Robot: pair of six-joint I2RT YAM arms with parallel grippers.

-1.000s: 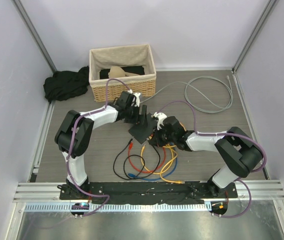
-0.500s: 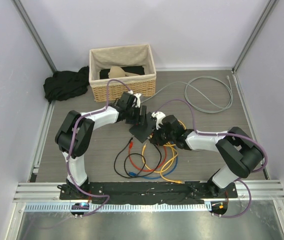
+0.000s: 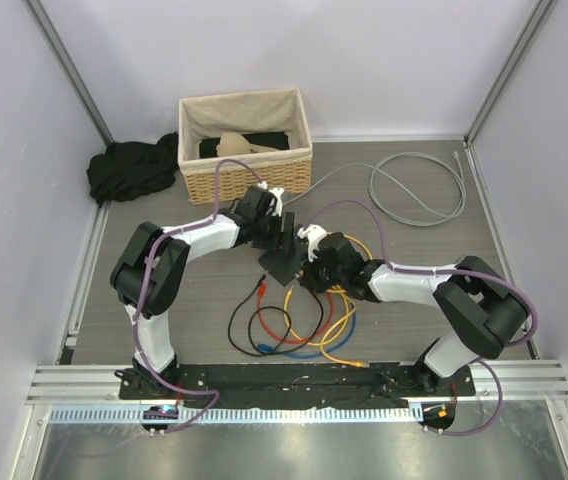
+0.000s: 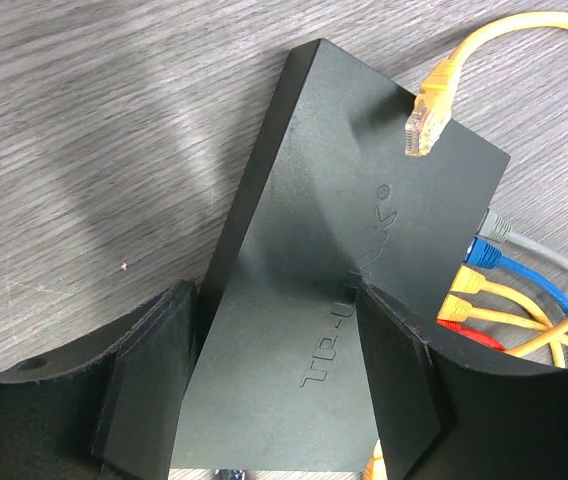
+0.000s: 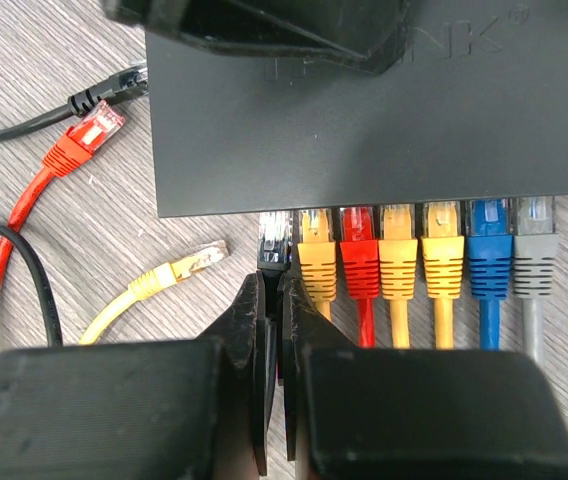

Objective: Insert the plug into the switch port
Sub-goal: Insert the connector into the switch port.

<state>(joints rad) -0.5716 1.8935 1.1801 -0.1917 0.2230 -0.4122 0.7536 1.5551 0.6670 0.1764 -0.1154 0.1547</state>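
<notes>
The switch [image 3: 286, 262] lies mid-frame in the top view on the counter [image 3: 204, 290]. The left end effector [image 4: 276, 370] is part open over it. The right end effector [image 5: 276, 300] is clenched on a black plug [image 5: 274, 240]. The plug's tip meets the leftmost port, beside six seated plugs [image 5: 424, 250]. I cannot tell whether it is fully in.

Black plug [image 5: 274, 240] at switch [image 5: 364, 130] edge (leftmost)

We see pale lavender walls [image 3: 364, 60] closing in a grey wood-grain surface [image 3: 444, 245] on three sides, slanted aluminium posts [image 3: 69, 75] in the far corners, and a brushed metal rail [image 3: 294, 450] along the near edge.
</notes>
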